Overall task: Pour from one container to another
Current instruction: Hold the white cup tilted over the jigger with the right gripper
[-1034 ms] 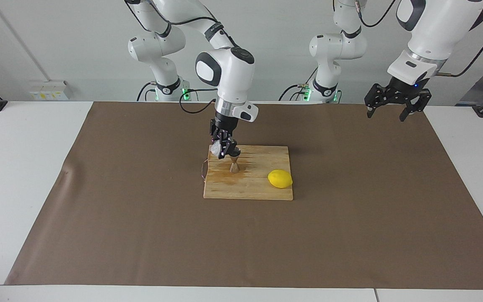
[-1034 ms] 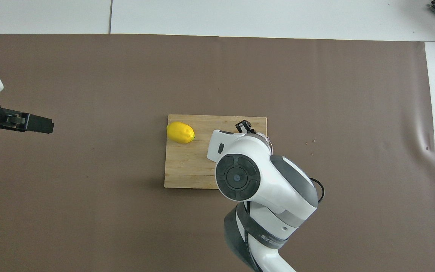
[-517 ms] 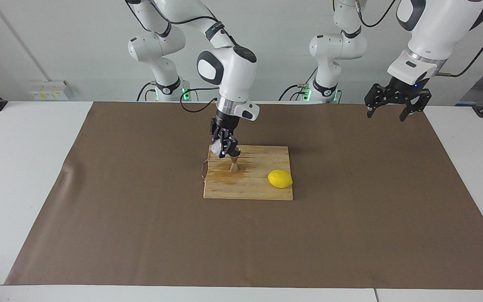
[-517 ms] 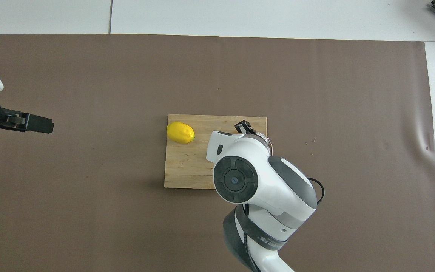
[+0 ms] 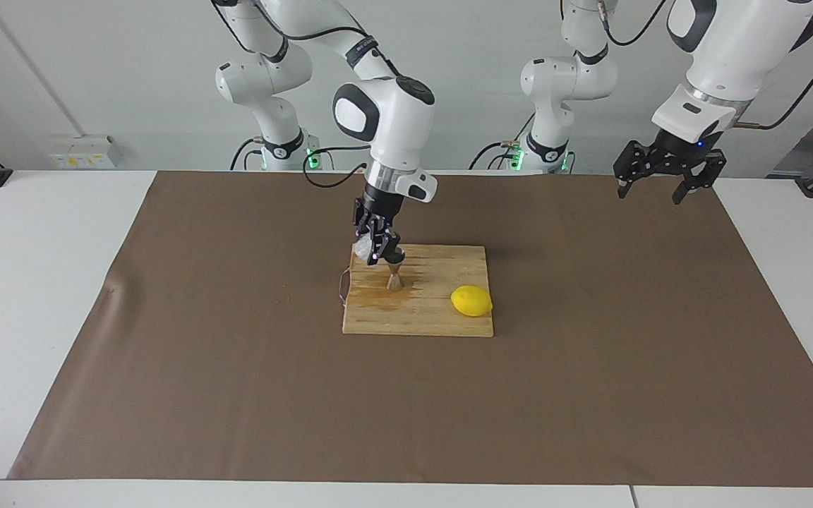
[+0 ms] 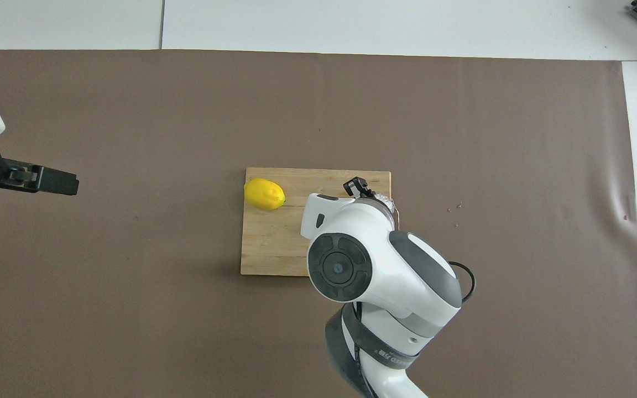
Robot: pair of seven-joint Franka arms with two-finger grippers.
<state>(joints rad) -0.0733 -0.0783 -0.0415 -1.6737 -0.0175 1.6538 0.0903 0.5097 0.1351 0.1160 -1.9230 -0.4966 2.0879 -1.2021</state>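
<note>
Under the right arm (image 6: 385, 276), the jigger (image 5: 394, 280) hides overhead.

A white table (image 5: 39, 296) fills most of the scene, overlaid by a large brown mat (image 5: 590, 367) whose edge toward the right arm's end shows a few creases (plain in the overhead view). A seam (image 6: 162, 25) runs across the tabletop's white surface. A plain pale wall (image 5: 117, 77) rises past the table's robot end, lit evenly, with a white socket strip (image 5: 82, 151) bearing yellow labels low against it.
</note>
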